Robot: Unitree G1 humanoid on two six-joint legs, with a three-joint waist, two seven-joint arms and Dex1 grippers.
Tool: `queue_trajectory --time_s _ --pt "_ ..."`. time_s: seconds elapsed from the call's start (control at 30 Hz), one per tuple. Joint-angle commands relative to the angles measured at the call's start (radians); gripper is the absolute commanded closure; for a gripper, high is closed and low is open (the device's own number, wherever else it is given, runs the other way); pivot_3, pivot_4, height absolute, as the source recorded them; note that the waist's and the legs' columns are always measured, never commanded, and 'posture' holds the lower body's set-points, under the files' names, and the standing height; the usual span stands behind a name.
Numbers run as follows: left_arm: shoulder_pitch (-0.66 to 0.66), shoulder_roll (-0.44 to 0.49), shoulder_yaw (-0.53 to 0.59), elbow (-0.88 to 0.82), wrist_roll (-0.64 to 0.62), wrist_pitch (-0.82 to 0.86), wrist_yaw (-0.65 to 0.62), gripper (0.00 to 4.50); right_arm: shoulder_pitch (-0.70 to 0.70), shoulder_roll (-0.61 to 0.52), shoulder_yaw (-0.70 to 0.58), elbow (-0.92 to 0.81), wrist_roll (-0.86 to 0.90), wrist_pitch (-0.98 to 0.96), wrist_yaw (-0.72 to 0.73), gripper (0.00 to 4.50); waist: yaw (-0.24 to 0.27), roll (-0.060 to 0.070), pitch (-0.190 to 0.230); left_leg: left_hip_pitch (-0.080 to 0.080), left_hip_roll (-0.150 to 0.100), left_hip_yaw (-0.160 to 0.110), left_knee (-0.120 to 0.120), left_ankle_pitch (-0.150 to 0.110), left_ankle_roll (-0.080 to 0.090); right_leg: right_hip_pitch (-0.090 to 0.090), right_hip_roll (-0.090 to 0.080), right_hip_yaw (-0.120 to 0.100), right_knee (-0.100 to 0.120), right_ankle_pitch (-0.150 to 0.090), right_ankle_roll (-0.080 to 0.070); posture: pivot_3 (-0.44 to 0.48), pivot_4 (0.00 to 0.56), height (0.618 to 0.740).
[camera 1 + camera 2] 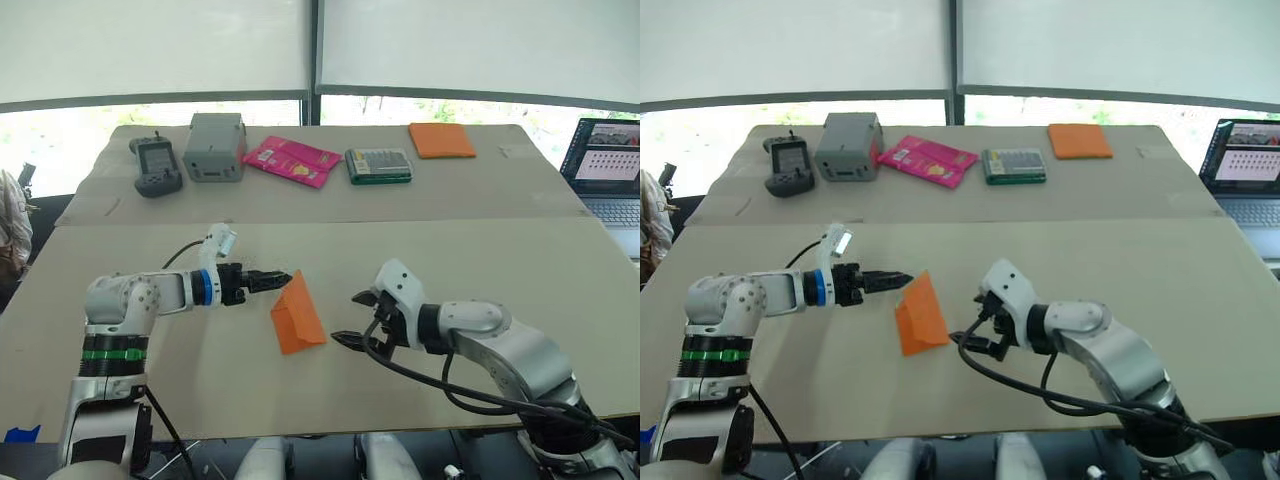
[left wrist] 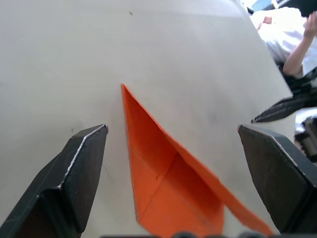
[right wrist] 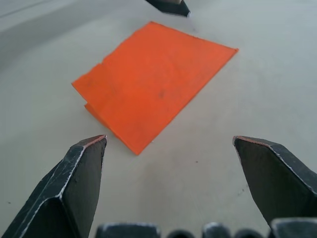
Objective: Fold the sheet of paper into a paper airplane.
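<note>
The thin bright orange sheet of paper (image 1: pixel 297 315), already folded into a partly creased wedge, lies on the beige desk (image 1: pixel 450 250) between the two arms. The left gripper (image 1: pixel 280 277) sits just beside its far corner and the right gripper (image 1: pixel 352 318) near its other edge, both with jaws spread and holding nothing. To fold cleanly, I'd pin one layer flat and press along the crease.

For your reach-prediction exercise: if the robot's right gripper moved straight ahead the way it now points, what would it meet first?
Most likely the sheet of paper, folded and lying on the table. The open right gripper points at its near edge across a gap of bare tabletop; the left gripper lies beyond the paper.
</note>
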Motion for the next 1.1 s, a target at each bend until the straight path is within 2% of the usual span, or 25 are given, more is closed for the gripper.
queue_trajectory --time_s 0.03,0.13,0.2,0.37,0.63,0.67,0.9,1.0,1.03,1.1 --pt "-0.103 0.023 0.026 0.041 -0.010 0.158 0.061 0.01 0.004 -0.009 -0.011 -0.033 -0.013 -0.035 -0.027 0.00 0.002 -0.001 0.000 0.000 0.000 -0.001 0.000 0.000 -0.001 0.000 0.000 -0.001 0.000 0.000 0.000 0.000 0.150 0.740" --pt "-0.182 0.028 0.014 0.139 -0.045 0.295 0.022 0.01 0.002 -0.005 -0.008 -0.026 -0.021 -0.050 -0.044 0.00 0.002 -0.001 0.000 0.001 -0.002 -0.001 0.000 0.000 -0.001 0.001 0.000 0.000 0.001 0.000 0.000 0.000 0.150 0.740" --pt "-0.216 0.034 -0.026 0.190 -0.030 0.315 0.008 0.01 0.000 -0.005 -0.005 -0.023 -0.025 -0.058 -0.050 0.00 0.002 -0.001 0.000 0.001 -0.002 -0.001 0.000 0.000 -0.001 0.001 0.000 0.000 0.000 0.000 0.000 0.000 0.150 0.740" --pt "-0.270 0.036 -0.137 0.279 0.002 0.302 -0.036 0.01 -0.004 -0.007 -0.007 -0.020 -0.030 -0.067 -0.060 0.00 0.002 -0.001 0.000 0.000 -0.003 -0.001 0.000 0.001 -0.001 0.001 0.000 0.000 0.000 0.000 0.000 0.000 0.150 0.740" --pt "-0.313 -0.028 -0.234 0.370 0.047 0.231 -0.072 0.01 -0.005 -0.012 -0.016 -0.020 -0.039 -0.079 -0.076 0.00 0.003 -0.001 0.000 0.000 -0.002 -0.001 0.000 0.001 -0.001 0.000 -0.001 0.001 0.000 0.000 0.000 0.000 0.150 0.740" --pt "-0.319 -0.038 -0.233 0.389 0.048 0.229 -0.077 0.58 -0.005 -0.012 -0.017 -0.019 -0.042 -0.082 -0.076 0.00 0.003 -0.001 0.000 0.000 -0.002 -0.001 0.000 0.001 -0.001 0.000 -0.001 0.001 0.000 0.000 0.000 0.000 0.150 0.740" --pt "-0.340 -0.056 -0.224 0.467 0.059 0.247 -0.100 2.87 -0.011 -0.025 -0.028 -0.003 -0.059 -0.100 -0.075 0.00 0.001 -0.001 0.000 0.000 -0.003 0.000 0.000 0.001 -0.001 0.000 -0.001 0.001 0.000 0.000 0.000 0.000 0.150 0.740" --pt "-0.360 -0.083 -0.111 0.548 0.040 0.305 -0.053 3.92 -0.017 -0.030 -0.032 0.005 -0.064 -0.106 -0.070 0.00 0.003 -0.001 0.000 -0.001 -0.003 0.000 0.000 0.001 -0.001 0.000 -0.001 0.001 0.001 0.000 0.000 0.000 0.150 0.740" --pt "-0.394 -0.085 -0.059 0.656 0.005 0.317 -0.029 4.27 -0.020 -0.032 -0.035 0.010 -0.065 -0.109 -0.068 0.00 0.003 -0.001 0.000 -0.001 -0.003 0.000 0.001 0.001 -0.001 0.000 -0.001 0.001 0.001 0.000 0.000 0.000 0.150 0.740" --pt "-0.414 -0.095 0.014 0.743 -0.023 0.322 0.031 4.45 -0.031 -0.044 -0.048 0.025 -0.072 -0.122 -0.066 0.00 0.003 -0.001 0.000 -0.001 -0.004 0.000 0.001 0.001 -0.001 0.000 -0.001 0.001 0.001 0.000 0.000 0.000 0.150 0.740"
